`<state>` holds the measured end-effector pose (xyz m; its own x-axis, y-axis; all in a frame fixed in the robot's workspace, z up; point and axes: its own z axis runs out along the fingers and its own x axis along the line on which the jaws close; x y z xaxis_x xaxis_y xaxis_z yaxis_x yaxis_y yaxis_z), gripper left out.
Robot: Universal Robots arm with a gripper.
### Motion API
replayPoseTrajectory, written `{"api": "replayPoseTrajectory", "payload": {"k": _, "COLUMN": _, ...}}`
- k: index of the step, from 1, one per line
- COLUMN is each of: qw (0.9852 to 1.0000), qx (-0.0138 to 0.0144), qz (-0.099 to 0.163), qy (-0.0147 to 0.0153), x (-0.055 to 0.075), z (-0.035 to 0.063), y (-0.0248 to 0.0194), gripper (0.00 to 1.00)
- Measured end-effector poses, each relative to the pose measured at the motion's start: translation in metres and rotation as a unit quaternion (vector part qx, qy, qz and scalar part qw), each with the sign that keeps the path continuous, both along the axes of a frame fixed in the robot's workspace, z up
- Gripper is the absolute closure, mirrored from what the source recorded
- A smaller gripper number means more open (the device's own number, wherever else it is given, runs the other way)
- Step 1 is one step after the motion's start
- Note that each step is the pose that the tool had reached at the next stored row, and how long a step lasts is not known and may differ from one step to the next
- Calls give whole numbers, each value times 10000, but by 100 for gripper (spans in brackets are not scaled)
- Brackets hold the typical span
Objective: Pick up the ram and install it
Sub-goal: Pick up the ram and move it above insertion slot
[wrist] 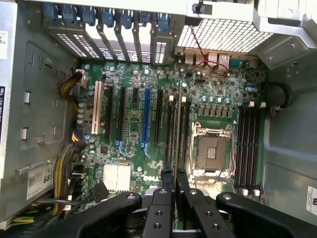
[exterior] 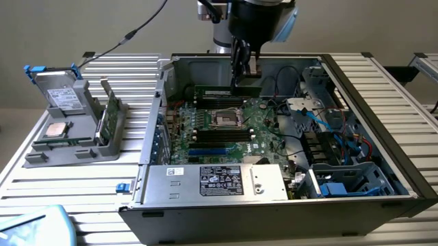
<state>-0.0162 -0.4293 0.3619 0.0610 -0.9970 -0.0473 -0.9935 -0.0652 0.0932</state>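
1. One thin green stick, the ram (exterior: 215, 92), is being held by the gripper (exterior: 245, 82) in the exterior view. The jaws are being pressed together on its top edge, so it is being kept from dropping.
2. The ram is being hung low inside the open computer case (exterior: 403, 169). It is over the far side of the motherboard (exterior: 257, 120), just behind the square socket (exterior: 226, 118). It is being kept level and on its edge, most likely so that it is being lined up with a long slot below. It is not touching that slot yet.
3. The ram is being shown as long and narrow, with a row of black chips and a small pale label on its side.
4. At the exterior view's left, a grey holder (exterior: 68, 154) is being used to stand other parts up. Another green board (exterior: 110, 118) is among them, well apart from the case.
5. In the wrist view, the two black fingertips (wrist: 167, 174) are being shown side by side, with just a thin gap between them. They are being held right over the long black slots (wrist: 172, 129) beside the socket, likely so that the stick is being aimed straight down.
6. Here the ram is being seen edge-on, so it is hard to tell it from the slots under it.
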Motion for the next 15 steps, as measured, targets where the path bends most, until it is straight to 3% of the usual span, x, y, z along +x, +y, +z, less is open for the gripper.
{"api": "replayPoseTrajectory", "payload": {"k": 6, "qw": 10000, "qx": -48, "qz": -48, "qy": -7, "x": 0, "z": -65, "y": 20, "gripper": 87}}
{"api": "replayPoseTrajectory", "payload": {"k": 13, "qw": 9998, "qx": -191, "qz": -60, "qy": -53, "x": 2, "z": -112, "y": 46, "gripper": 87}}
{"api": "replayPoseTrajectory", "payload": {"k": 15, "qw": 9997, "qx": -219, "qz": -66, "qy": -68, "x": 3, "z": -127, "y": 54, "gripper": 87}}
